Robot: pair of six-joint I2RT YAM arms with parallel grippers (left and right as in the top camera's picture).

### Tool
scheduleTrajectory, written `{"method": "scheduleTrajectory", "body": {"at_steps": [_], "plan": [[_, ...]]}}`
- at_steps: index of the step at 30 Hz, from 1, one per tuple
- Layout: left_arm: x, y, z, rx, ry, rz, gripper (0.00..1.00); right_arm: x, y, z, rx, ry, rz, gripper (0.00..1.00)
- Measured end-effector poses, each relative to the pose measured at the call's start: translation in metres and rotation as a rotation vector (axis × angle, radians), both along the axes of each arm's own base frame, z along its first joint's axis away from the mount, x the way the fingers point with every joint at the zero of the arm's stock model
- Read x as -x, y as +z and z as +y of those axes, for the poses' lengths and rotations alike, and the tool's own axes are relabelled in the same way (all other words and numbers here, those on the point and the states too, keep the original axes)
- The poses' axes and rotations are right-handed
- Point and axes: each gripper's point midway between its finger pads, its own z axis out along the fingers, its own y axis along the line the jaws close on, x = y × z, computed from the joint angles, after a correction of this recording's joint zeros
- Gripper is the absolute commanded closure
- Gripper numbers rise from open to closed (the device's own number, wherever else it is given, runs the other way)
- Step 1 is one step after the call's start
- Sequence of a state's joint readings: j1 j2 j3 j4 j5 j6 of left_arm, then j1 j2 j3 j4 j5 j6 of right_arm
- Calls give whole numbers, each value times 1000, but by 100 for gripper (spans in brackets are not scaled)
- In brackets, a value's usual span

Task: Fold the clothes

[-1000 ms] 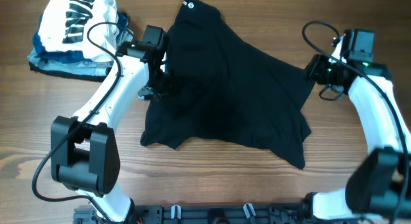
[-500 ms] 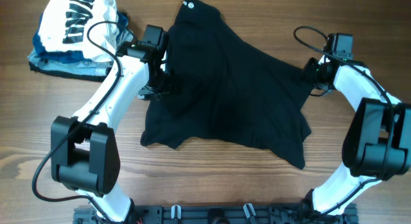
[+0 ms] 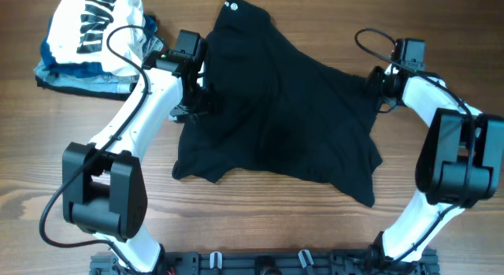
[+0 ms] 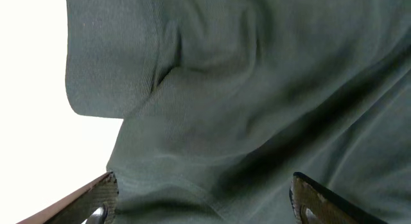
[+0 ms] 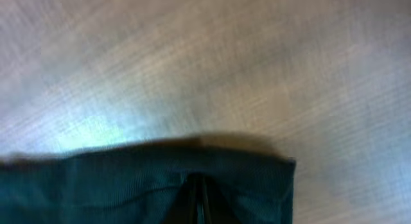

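At your right end effector (image 3: 380, 84), tips pressed together on a bottom hem corner of the plain black soft-fabric T-shirt (image 3: 283, 117); left end effector (image 4: 202, 195) spread. Likely limp, light: grip hems, expect sag.

Soft, matt black knitted-cloth T-shirt (image 3: 283, 117), finely ribbed and wrinkled, lying on brown wooden table (image 3: 260, 228) with visible grain and slight sheen.

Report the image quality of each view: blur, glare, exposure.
Overhead: sharp and evenly lit, though the black T-shirt swallows fold detail. Left wrist: left side blown out to white, fabric washed greyish. Right wrist: blurred throughout, with a bright glare patch on the table.
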State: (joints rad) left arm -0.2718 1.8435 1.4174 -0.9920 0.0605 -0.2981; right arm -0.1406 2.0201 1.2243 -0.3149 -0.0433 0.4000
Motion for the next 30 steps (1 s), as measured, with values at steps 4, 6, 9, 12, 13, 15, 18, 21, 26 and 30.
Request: {"method": "scheduleTrajectory", "body": {"at_steps": [4,6,9,12,13,15,18,21,26,30], "plan": [[-6,1,-2,7,0,-25,17,-35,3,-10,41,-21,-138,96],[-8,1,-2,9,0,-32,18,-47,5,-17,71,-38,-194,96],[-8,1,-2,10,0,-35,18,-58,6,-29,102,-65,-258,95],[-8,2,-2,10,0,-35,19,-66,9,-50,120,-123,-318,96],[-8,2,-2,10,0,-35,18,-69,13,-56,128,-137,-342,96],[-8,2,-2,10,0,-35,18,-72,19,-68,142,-160,-369,95],[-10,2,-3,11,0,-39,18,-73,23,-78,149,-178,-368,95],[-11,2,-3,12,0,-45,15,-77,30,-81,154,-152,-316,63],[-14,1,13,-29,31,-49,12,-82,61,-51,78,20,-179,36],[-21,1,47,-31,120,-47,16,-72,93,-13,-22,148,-144,34]]}}
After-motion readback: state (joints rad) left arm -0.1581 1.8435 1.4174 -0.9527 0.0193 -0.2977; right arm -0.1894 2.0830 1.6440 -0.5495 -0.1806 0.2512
